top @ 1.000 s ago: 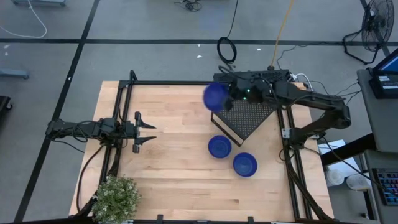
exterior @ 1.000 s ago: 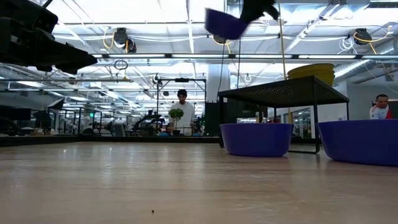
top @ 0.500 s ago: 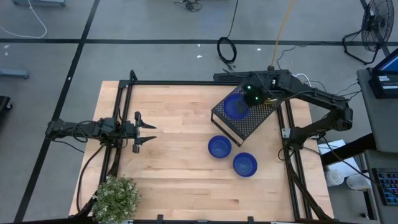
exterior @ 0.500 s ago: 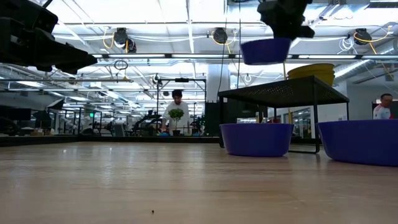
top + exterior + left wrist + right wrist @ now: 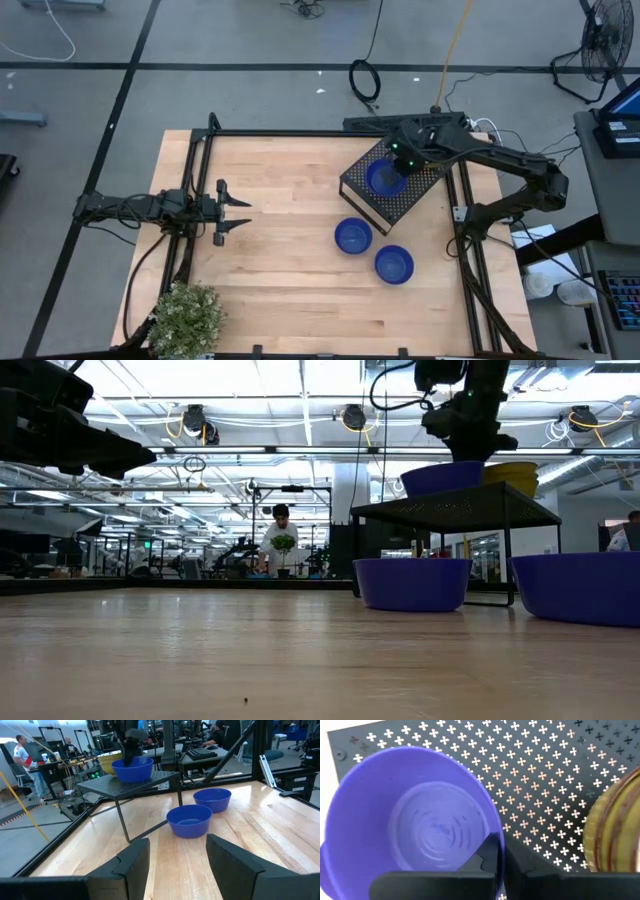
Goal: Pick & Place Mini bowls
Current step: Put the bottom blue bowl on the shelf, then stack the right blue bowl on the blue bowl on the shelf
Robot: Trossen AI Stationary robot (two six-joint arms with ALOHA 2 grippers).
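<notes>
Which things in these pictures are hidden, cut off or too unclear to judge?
- Yellowish object on the black perforated box: right wrist view's edge cuts it; the right arm hides it in the high view.
- Blue bowl in the right hand: whether its base touches the box is hidden, seen from above.
- Right-side blue bowl on the table: low view's edge cuts it.
- Left hand: the bases of its fingers lie outside the left wrist view.

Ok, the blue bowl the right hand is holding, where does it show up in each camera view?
High view: the held blue bowl sits over the black perforated box, upper right of the table.
Low view: upper right, on top of the box.
Left wrist view: upper left, on the box.
Right wrist view: fills the left half, its rim pinched by the right hand.
Shared landmark: the black perforated box.
</notes>
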